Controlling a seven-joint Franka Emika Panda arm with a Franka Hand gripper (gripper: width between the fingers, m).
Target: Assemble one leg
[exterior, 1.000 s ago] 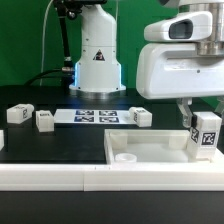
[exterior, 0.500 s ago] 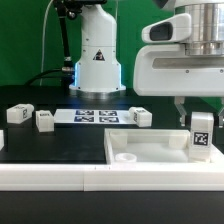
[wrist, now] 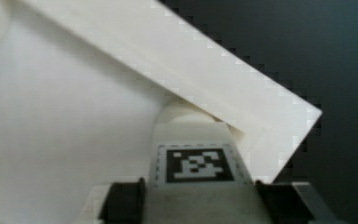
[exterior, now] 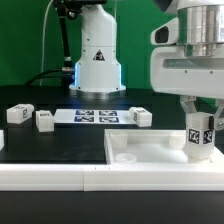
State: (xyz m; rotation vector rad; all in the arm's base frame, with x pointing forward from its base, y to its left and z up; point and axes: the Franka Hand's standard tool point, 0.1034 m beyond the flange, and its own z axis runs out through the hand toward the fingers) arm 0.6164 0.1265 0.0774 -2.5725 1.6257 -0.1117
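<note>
Gripper point(exterior: 200, 126): clamped on the leg point(exterior: 201, 140), fingers point(wrist: 131, 201) tight vs both its sides.
Leg pos: upright, tag facing ext cam, over the white panel point(exterior: 150, 150) nr its corner at the exterior view's right; touching panel or not, can't tell.
Wrist only: tag seen square-on, panel's corner edge just beyond leg, dark table point(wrist: 309, 40) past it.
Ext only: 4 loose legs point(exterior: 44, 120) on table, 3 at the exterior view's left of the marker board point(exterior: 95, 116), 1 at its right; robot base point(exterior: 97, 60) behind.
</note>
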